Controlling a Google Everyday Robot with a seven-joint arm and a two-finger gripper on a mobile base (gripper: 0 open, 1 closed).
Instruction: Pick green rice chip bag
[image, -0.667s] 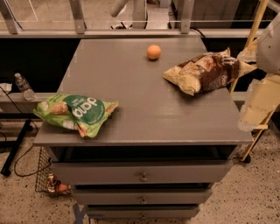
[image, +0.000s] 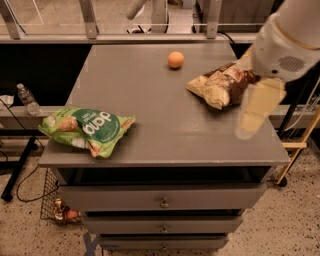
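Observation:
The green rice chip bag (image: 89, 130) lies flat at the front left corner of the grey drawer cabinet top (image: 165, 105). It is light green with a dark-green round patch and white lettering. My gripper (image: 253, 111) hangs over the right side of the cabinet top, below the white arm housing (image: 287, 42). It is far to the right of the green bag and just in front of the brown and cream-yellow chip bag (image: 222, 85). It holds nothing that I can see.
An orange (image: 175, 59) sits near the back middle of the top. A water bottle (image: 27, 100) stands on a ledge to the left. A wire basket (image: 55, 202) sits on the floor at the left. Drawers are below the front edge.
My arm has moved left, further in over the right side of the cabinet top. The bags and the orange have not moved on the top.

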